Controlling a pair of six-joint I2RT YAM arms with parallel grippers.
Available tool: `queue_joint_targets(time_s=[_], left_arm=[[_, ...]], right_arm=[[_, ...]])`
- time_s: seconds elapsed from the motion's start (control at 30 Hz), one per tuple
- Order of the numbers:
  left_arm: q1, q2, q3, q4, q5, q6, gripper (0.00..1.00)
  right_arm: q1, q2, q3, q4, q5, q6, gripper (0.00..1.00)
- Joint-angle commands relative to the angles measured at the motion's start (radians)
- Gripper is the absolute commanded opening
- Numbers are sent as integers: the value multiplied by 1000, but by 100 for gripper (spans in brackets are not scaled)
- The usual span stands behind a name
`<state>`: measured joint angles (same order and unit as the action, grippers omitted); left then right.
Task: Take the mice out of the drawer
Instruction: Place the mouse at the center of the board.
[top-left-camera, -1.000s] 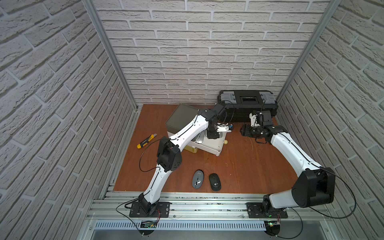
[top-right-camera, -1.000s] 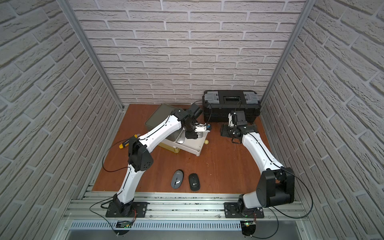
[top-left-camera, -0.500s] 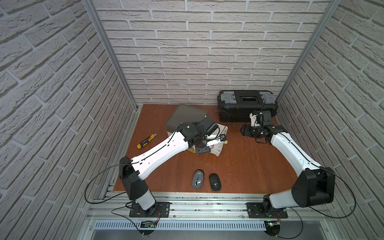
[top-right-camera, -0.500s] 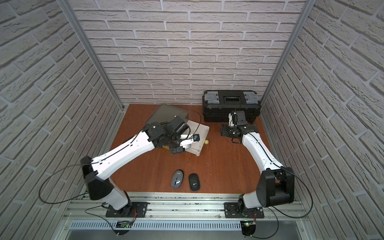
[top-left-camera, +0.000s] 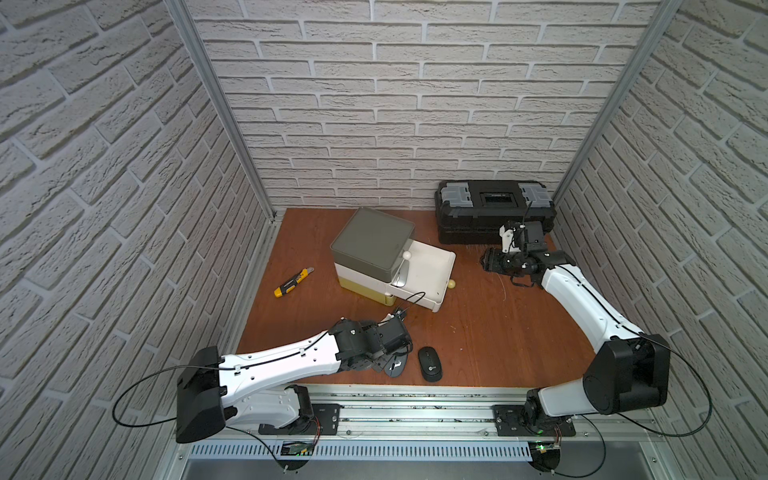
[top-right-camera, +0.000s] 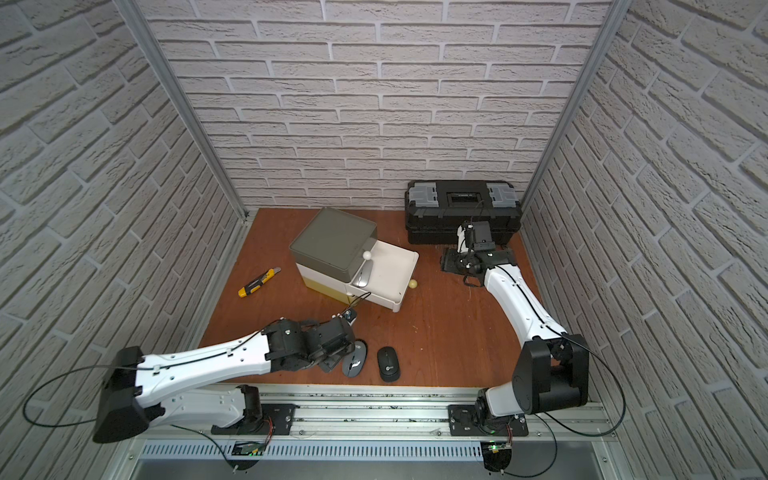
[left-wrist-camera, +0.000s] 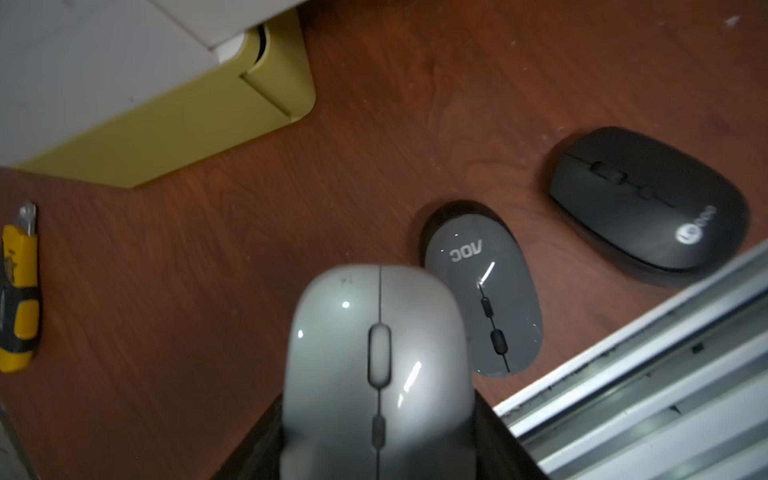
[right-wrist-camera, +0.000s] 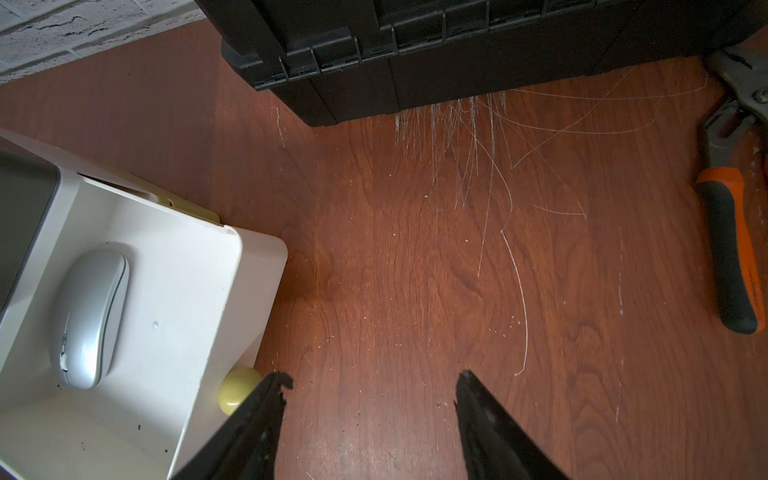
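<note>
My left gripper (left-wrist-camera: 378, 440) is shut on a shiny silver mouse (left-wrist-camera: 378, 365), held low over the table's front edge. Right beside it a grey mouse (top-left-camera: 395, 366) with a dark centre stripe and a black mouse (top-left-camera: 430, 363) with a white round logo lie on the wood. In both top views the left wrist hides the held mouse. Another silver mouse (right-wrist-camera: 89, 316) lies in the open white drawer (top-left-camera: 438, 286) of the small cabinet. My right gripper (right-wrist-camera: 372, 382) stands open and empty over bare wood to the right of the drawer, near its yellow knob (right-wrist-camera: 237, 388).
A black toolbox (top-left-camera: 494, 208) stands at the back right, just behind my right gripper. Orange-handled pliers (right-wrist-camera: 731, 249) lie beside it. A yellow-black utility knife (top-left-camera: 293, 282) lies left of the cabinet (top-left-camera: 372, 237). The metal rail (top-left-camera: 415, 399) runs along the table's front edge.
My left arm has swung from over the drawer down to the table's front, carrying the silver mouse to beside the grey one. The right arm has not moved.
</note>
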<state>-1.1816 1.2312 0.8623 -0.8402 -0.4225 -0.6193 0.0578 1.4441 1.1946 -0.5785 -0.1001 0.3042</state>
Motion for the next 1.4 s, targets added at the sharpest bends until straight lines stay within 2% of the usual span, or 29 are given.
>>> queue_joint_targets(time_s=[0.0, 0.07, 0.17, 0.4, 0.53, 0.77, 0.97, 1.2, 1.27, 1.3, 1.33, 1.37], left_arm=[[-11, 25, -42, 74, -152, -306, 51], [-9, 38, -66, 63, -201, -401, 51], [-9, 45, -114, 80, -210, -507, 53], [-33, 73, -247, 260, -153, -602, 55], [-34, 97, -293, 404, -125, -555, 55], [-33, 204, -240, 519, -9, -395, 56], [-45, 322, -139, 485, 62, -340, 56], [-42, 295, -129, 434, 54, -376, 58], [-42, 279, -128, 411, 50, -390, 63], [-42, 273, -123, 403, 48, -390, 72], [-42, 266, -117, 385, 45, -397, 85], [-41, 257, -106, 360, 37, -402, 92]], right_arm=[[-6, -36, -22, 28, -10, 9, 68], [-5, -37, -23, 26, -12, 9, 68], [-6, -38, -24, 25, -11, 8, 67], [-6, -25, -26, 34, -19, 11, 68], [-6, -19, -27, 39, -25, 13, 67], [-6, -20, -29, 39, -24, 12, 68], [-5, -26, -32, 39, -24, 12, 67], [-5, -25, -35, 41, -24, 12, 67], [-6, -24, -36, 43, -25, 12, 67], [-4, -24, -36, 43, -27, 12, 67], [-4, -22, -37, 45, -28, 13, 67], [-4, -19, -38, 45, -30, 14, 67]])
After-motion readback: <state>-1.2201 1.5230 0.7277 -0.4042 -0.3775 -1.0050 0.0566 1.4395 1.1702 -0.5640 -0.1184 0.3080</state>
